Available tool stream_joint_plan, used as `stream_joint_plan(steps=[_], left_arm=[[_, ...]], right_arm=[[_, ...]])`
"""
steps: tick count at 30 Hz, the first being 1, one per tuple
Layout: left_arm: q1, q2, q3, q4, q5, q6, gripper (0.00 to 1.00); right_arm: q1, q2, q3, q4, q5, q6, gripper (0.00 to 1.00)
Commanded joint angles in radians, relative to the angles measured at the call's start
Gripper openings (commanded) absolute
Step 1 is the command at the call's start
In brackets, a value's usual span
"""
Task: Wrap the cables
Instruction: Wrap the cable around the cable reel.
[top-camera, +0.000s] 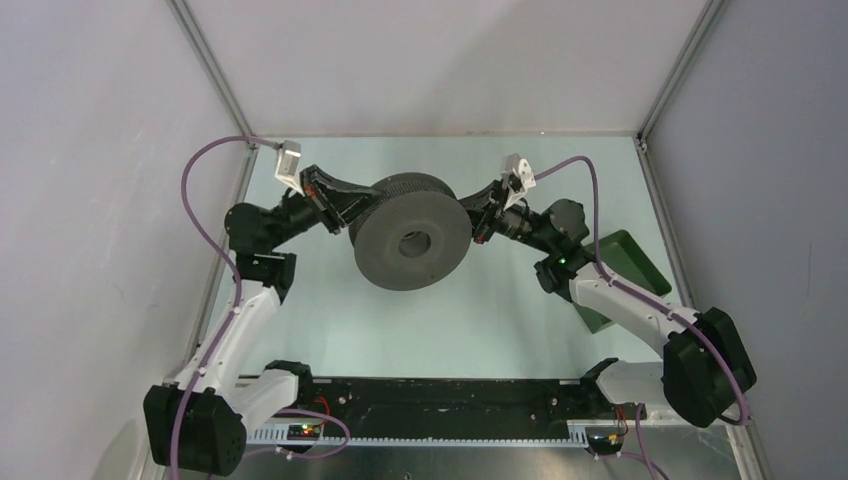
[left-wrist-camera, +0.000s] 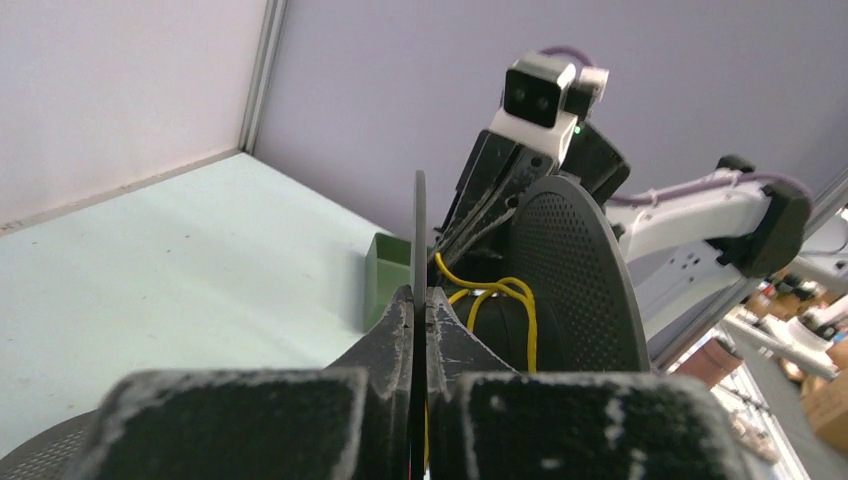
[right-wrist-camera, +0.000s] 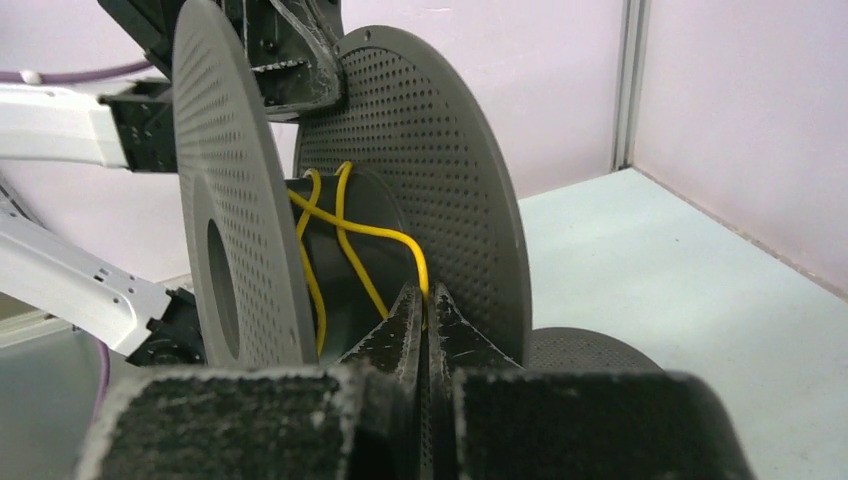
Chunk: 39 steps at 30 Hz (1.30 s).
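A dark grey spool hangs tilted above the table between my two grippers. The left gripper is shut on the thin edge of one flange; from above, this left gripper sits at the spool's left rim. A yellow cable lies in loose crossing loops round the hub between the perforated flanges, and the same cable shows in the left wrist view. The right gripper is shut on a strand of that cable just off the hub; seen from above, this right gripper is at the spool's right side.
A second grey perforated spool lies flat on the table beyond the held one. A green bin stands at the right side, behind the right arm. Grey walls and metal frame posts close in the table on three sides.
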Motion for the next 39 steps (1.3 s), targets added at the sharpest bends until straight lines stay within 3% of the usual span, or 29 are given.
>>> stream_joint_plan(steps=[1,4,8,26,39], left_arm=[[0.006,0.007,-0.057,0.287,-0.122,-0.229,0.00],[0.007,0.048,-0.100,0.476,-0.178,-0.377,0.00],[0.007,0.076,-0.134,0.557,-0.221,-0.428,0.00],[0.004,0.044,-0.290,0.572,-0.528,-0.575,0.00],[0.000,0.034,-0.384,0.566,-0.666,-0.682,0.00]], right_arm=[[-0.007,0.017,-0.038,0.193,0.038,0.072,0.00],[-0.007,0.040,-0.049,0.268,0.041,0.106,0.00],[-0.003,0.068,-0.072,0.374,0.052,0.155,0.00],[0.060,0.094,-0.073,0.305,0.286,0.165,0.00],[0.075,0.155,-0.054,0.271,0.403,0.222,0.00]])
